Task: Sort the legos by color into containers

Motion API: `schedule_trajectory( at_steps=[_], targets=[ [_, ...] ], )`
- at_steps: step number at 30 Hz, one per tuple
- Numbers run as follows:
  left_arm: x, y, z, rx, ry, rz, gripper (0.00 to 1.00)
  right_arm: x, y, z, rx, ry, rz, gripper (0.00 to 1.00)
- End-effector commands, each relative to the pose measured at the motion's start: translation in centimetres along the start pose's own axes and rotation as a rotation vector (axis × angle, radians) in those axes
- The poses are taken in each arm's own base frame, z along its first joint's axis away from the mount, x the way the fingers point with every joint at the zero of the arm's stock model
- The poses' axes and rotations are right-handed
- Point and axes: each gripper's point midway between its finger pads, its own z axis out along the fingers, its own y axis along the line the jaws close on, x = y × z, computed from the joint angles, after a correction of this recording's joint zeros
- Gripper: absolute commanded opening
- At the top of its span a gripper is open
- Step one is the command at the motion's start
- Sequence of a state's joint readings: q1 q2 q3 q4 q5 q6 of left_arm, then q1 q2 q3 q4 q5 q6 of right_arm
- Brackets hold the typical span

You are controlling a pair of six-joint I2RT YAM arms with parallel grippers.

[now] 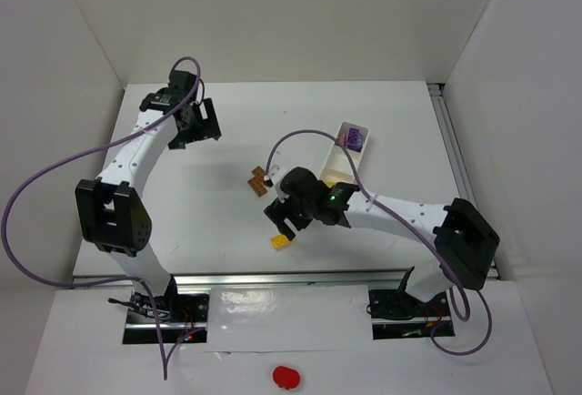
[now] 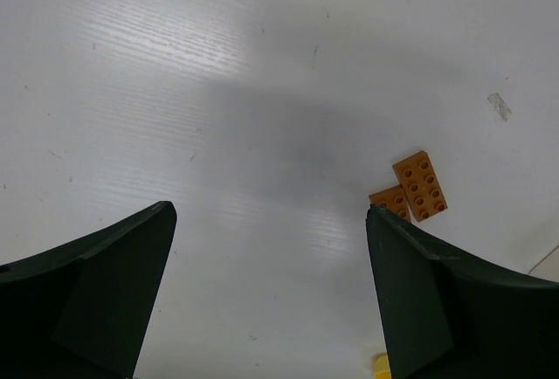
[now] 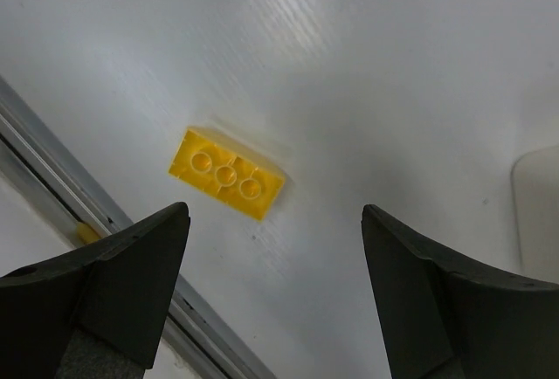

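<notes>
White panels wall in a white tabletop [image 1: 227, 222] on three sides; metal rails run along its near and right edges, and its sheen shows fine parallel streaks in both wrist views. A red blob [image 1: 285, 376] lies on the near ledge in front of the arm bases.

Left hand [image 1: 195, 126]: raised over the far left of the tabletop, fingers [image 2: 96, 292] spread wide with nothing between them.

Right hand [image 3: 272, 210]: low over the near centre, fingers likewise parted and empty.

Yellow lego [image 3: 227, 185]: flat on the tabletop, studs down, just beside the near rail. It lies beneath the right hand's opening but is touched by neither finger.

Orange-brown legos [image 2: 419, 186]: two pieces lying against each other on the bare surface, between the two hands.

Tray [image 1: 338, 160]: set diagonally right of centre, partly covered by the right arm and its purple cable [image 1: 300, 136]. Purple legos [image 1: 356, 140] rest in its farthest compartment; the contents of the nearer compartments cannot be made out.
</notes>
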State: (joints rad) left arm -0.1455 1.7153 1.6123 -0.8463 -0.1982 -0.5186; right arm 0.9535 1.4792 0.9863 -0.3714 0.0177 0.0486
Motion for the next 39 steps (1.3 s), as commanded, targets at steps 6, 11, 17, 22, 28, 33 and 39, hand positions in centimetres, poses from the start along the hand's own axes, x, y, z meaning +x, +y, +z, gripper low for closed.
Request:
schedule_trajectory(
  at_steps=[6, 11, 17, 22, 28, 33, 39],
  targets=[
    [-1.7, 1.8, -0.7, -0.033, -0.033, -0.003, 1.00, 3.7, 2.3, 1.9, -0.096, 0.197, -0.121, 0.88],
    [-1.7, 1.8, -0.7, -0.033, -0.033, -0.003, 1.00, 3.6, 2.4, 3.2, -0.109, 0.264, -0.155, 0.88],
    [-0.8, 2.0, -0.7, -0.030, -0.016, 0.009, 1.00, 3.1, 1.6, 4.6, -0.034, 0.224, -0.156, 0.88],
    [-0.5, 2.0, -0.5, -0.020, -0.016, 0.008, 1.00, 2.0, 1.3, 5.6, -0.003, 0.166, -0.139, 0.86],
    [-0.2, 1.7, -0.2, -0.007, 0.000, 0.010, 1.00, 2.5, 1.5, 6.2, -0.011, 0.172, -0.129, 0.62],
    [0.0, 0.8, -0.6, 0.040, 0.011, -0.010, 1.00, 3.3, 1.5, 6.0, -0.022, 0.184, -0.090, 0.61],
    [0.7, -0.8, -1.7, 0.094, 0.007, -0.004, 1.00, 4.7, 1.3, 5.7, -0.007, 0.202, -0.045, 0.61]
  ],
)
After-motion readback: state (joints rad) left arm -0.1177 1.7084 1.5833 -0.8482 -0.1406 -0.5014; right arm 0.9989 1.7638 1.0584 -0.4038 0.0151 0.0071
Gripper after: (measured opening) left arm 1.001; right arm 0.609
